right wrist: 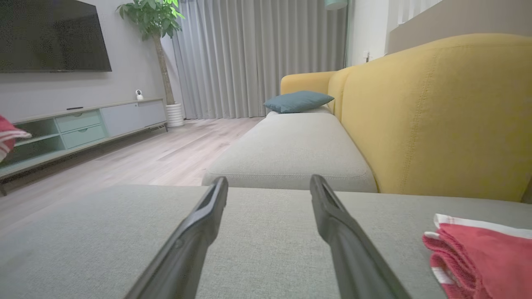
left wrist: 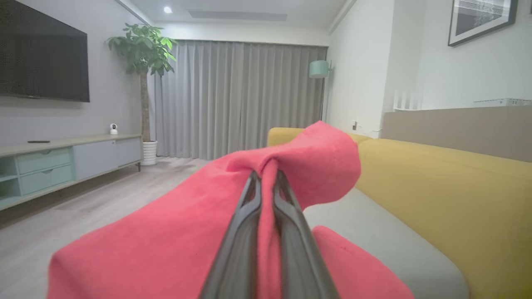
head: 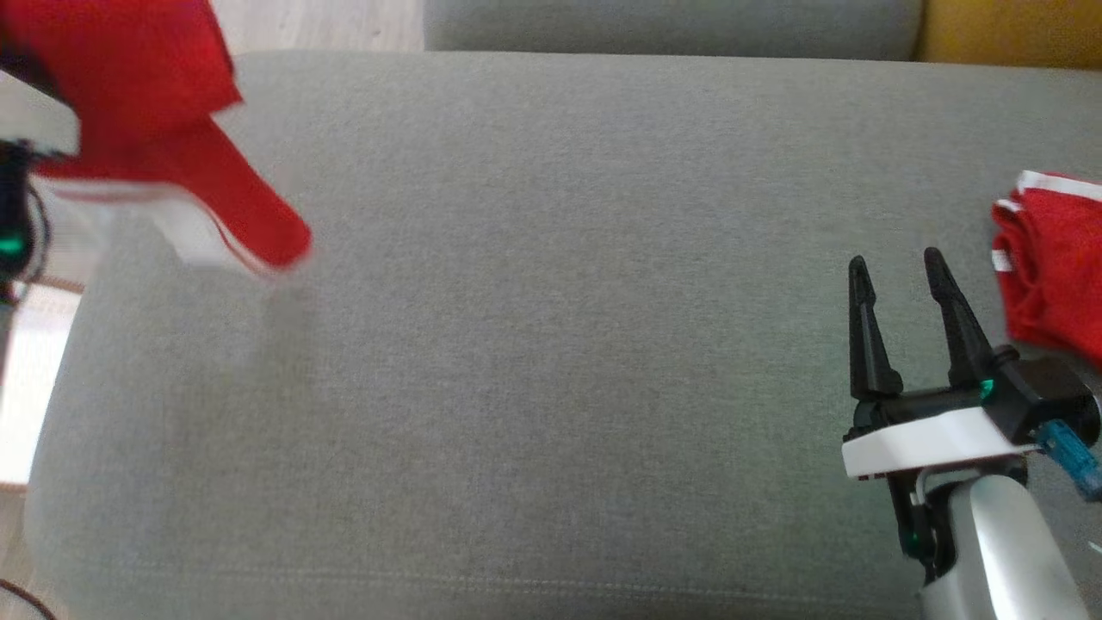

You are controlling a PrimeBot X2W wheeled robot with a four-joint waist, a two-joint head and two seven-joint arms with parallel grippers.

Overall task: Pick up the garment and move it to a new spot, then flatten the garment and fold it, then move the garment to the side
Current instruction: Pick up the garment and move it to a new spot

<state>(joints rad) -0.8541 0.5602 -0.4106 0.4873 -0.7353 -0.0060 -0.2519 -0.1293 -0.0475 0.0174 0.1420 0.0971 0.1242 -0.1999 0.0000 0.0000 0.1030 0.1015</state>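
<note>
My left jaws are clenched on a bunched fold of the soft red cloth garment with white trim (left wrist: 145, 249), which hangs above the left end of the grey fabric sofa cushion (head: 551, 344). My right jaws stand released and empty, near a folded red-and-white cloth (head: 1050, 284). The garment looks light and limp, so I'd take its hem corners to spread it.

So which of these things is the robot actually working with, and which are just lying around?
In the job: red garment, pinched in the shut left hand; open right hand; grey seat cushion beneath.
Just there: folded red cloth at the cushion's right, teal pillow, yellow backrest, potted plant, TV.
</note>
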